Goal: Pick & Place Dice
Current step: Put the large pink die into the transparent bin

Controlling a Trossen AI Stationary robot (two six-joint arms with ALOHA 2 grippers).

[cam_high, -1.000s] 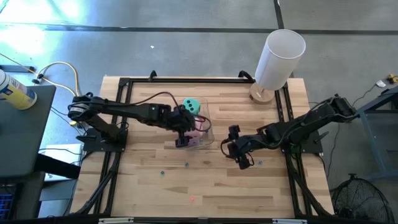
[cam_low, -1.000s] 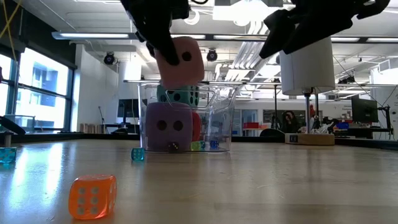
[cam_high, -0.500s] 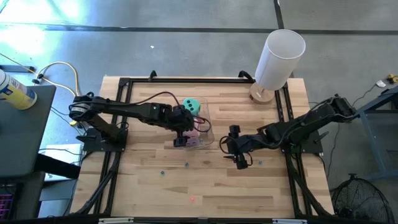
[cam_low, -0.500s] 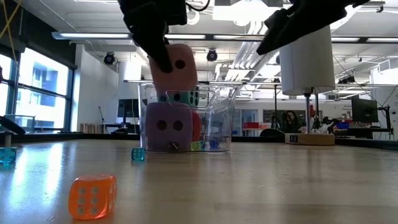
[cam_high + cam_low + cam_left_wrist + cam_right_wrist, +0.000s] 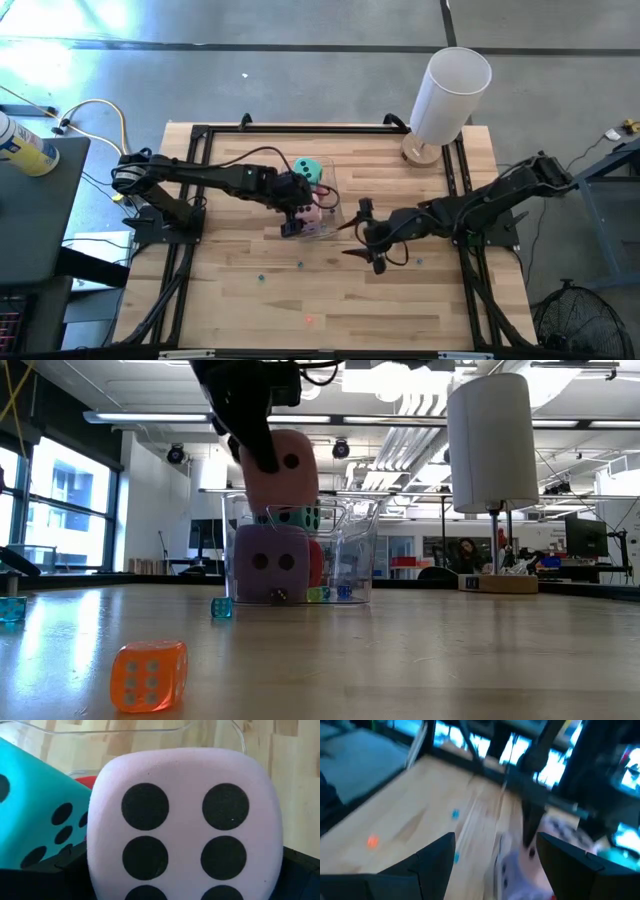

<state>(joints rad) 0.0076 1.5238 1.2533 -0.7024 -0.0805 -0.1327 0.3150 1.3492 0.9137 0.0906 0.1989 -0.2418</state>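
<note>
We see the left claw (image 5: 293,208) clamped on the pink die (image 5: 282,470), holding it over the clear plastic bin (image 5: 355,555); in the low view the pink die sits just above the bin's rim, tilted slightly, a dark finger (image 5: 252,435) running down its near-left side; left wrist view shows its six-pip face filling the frame, the claw's dark fingers at either lower corner.

In the bin: purple die (image 5: 270,565) at the front, resting on the bin floor; teal die (image 5: 292,517) behind and above it, just under the pink one; red die (image 5: 315,563) wedged beside the purple, mostly hidden; a few small coloured beads (image 5: 330,593) on the bin floor behind.

From above we see the teal die at the bin's far-left corner, with the left arm (image 5: 200,178) reaching across from the counter's left edge.

Right claw (image 5: 365,231) is off the counter (image 5: 400,300), near the bin's right side, fingers apart and holding nothing; its wrist view is motion-blurred, but both fingers (image 5: 430,857) are clearly separated with wood and part of the bin and its purple die in view between.

Loose on the counter: small orange die (image 5: 148,675) near the front, small teal cube (image 5: 221,608) just left of the bin; white cylinder (image 5: 450,92) stands at the far-right corner.
</note>
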